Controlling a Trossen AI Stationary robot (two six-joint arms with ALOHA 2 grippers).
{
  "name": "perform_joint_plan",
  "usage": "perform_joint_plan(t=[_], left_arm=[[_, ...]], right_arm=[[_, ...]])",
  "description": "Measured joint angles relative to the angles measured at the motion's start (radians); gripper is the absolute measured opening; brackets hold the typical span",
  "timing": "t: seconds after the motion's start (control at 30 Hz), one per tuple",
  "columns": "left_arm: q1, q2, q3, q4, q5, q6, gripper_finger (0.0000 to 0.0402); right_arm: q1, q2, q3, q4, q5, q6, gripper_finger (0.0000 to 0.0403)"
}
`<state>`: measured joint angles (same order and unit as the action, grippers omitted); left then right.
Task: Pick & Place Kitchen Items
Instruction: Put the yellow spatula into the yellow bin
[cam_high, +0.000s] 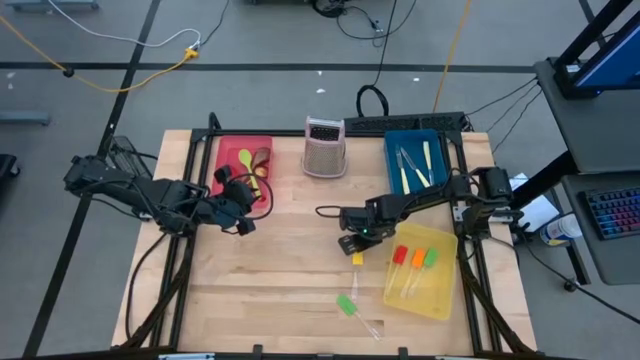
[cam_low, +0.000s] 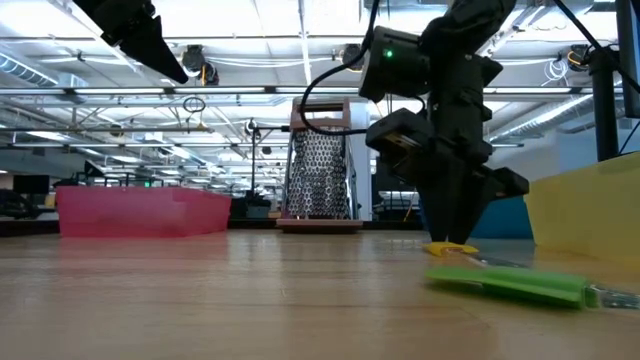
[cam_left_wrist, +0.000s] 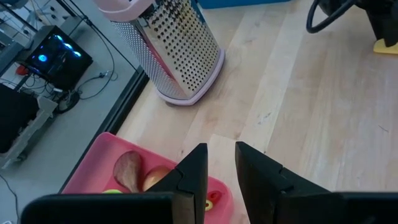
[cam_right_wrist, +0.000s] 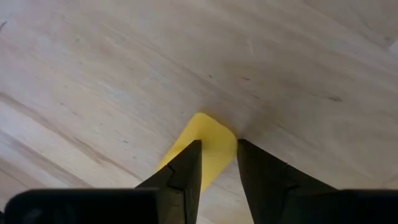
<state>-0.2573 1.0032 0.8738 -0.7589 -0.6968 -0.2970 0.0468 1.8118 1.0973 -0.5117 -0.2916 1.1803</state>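
Observation:
A spatula with a yellow head (cam_right_wrist: 211, 134) lies flat on the wooden table (cam_high: 290, 270), left of the yellow tray (cam_high: 440, 300). My right gripper (cam_right_wrist: 217, 144) points steeply down at that head (cam_high: 357, 259), open, one finger over the head and the other at its edge. A green-headed spatula (cam_high: 347, 305) lies flat nearer the front edge. My left gripper (cam_left_wrist: 221, 149) hangs open over the near corner of the red tray (cam_high: 228, 150), which holds spoons (cam_high: 247, 160). Nothing is between its fingers. My right gripper comes at the yellow head (cam_low: 450, 248) from above, its fingertips (cam_right_wrist: 189, 158) down at table level. The fingers themselves hide where they meet it. Whether they touch the head, I cannot tell.
The metal box grater (cam_high: 325, 147) stands upright at the back centre. The blue tray (cam_high: 395, 140) at the back right holds cream-handled knives. In the yellow tray lie spatulas with red, orange and green heads (cam_high: 415, 258). Bare wood lies at the front left.

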Motion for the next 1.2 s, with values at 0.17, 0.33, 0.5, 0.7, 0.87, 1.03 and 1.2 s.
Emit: perform_joint_plan(t=[0.17,0.33,0.5,0.7,0.87,1.03,1.2], left_arm=[[0.0,0.0,0.0,0.0,0.0,-0.001,0.0088],[0.0,0.0,0.0,0.0,0.0,-0.002,0.0088],[0.0,0.0,0.0,0.0,0.0,-0.002,0.0088],[0.0,0.0,0.0,0.0,0.0,-0.002,0.0088],[0.0,0.0,0.0,0.0,0.0,-0.002,0.0088],[0.0,0.0,0.0,0.0,0.0,-0.01,0.0088],[0.0,0.0,0.0,0.0,0.0,-0.02,0.0088]], right_arm=[[0.016,0.0,0.0,0.012,0.065,-0.113,0.0096],[0.029,0.0,0.0,0.01,0.103,-0.124,0.0069],[0.034,0.001,-0.001,0.006,0.115,-0.141,0.0014],[0.035,0.002,-0.001,0.017,0.139,-0.187,0.0004],[0.032,-0.014,-0.002,0.028,0.121,-0.245,0.0001],[0.034,-0.087,0.001,0.029,0.112,-0.307,0.0],[0.046,-0.151,0.002,0.034,0.114,-0.412,0.0]])
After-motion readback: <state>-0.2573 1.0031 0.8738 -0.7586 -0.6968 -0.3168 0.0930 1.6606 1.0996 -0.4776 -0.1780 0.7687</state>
